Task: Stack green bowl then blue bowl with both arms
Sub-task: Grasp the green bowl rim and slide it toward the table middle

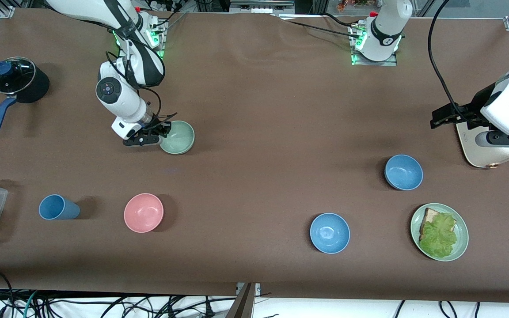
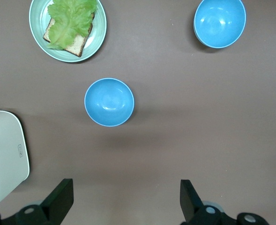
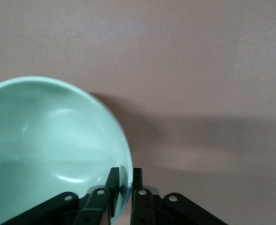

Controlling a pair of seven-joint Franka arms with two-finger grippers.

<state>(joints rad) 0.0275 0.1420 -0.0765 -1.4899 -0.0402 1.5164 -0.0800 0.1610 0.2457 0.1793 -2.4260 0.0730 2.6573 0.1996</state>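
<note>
The big brown table point(image 1: 263, 110) holds many things. The white right arm's black gripper point(image 1: 159, 132) is down at the small round pale green bowl point(image 1: 177, 137), toward the right arm's end, its jaws closing on the bowl's rim. The white left arm waits; its black gripper point(image 2: 126, 199) hangs with jaws wide over bare table near two small round blue bowls point(image 1: 403, 172) point(image 1: 329, 232). A pink bowl point(image 1: 143, 212), a blue cup point(image 1: 58, 207) and a green plate of toast and lettuce point(image 1: 439, 232) sit well apart.

A robotics lab: two bench-mounted arms point(image 1: 126, 66) on a brown-covered table point(image 1: 259, 110), loose cables point(image 1: 104, 304) below.
</note>
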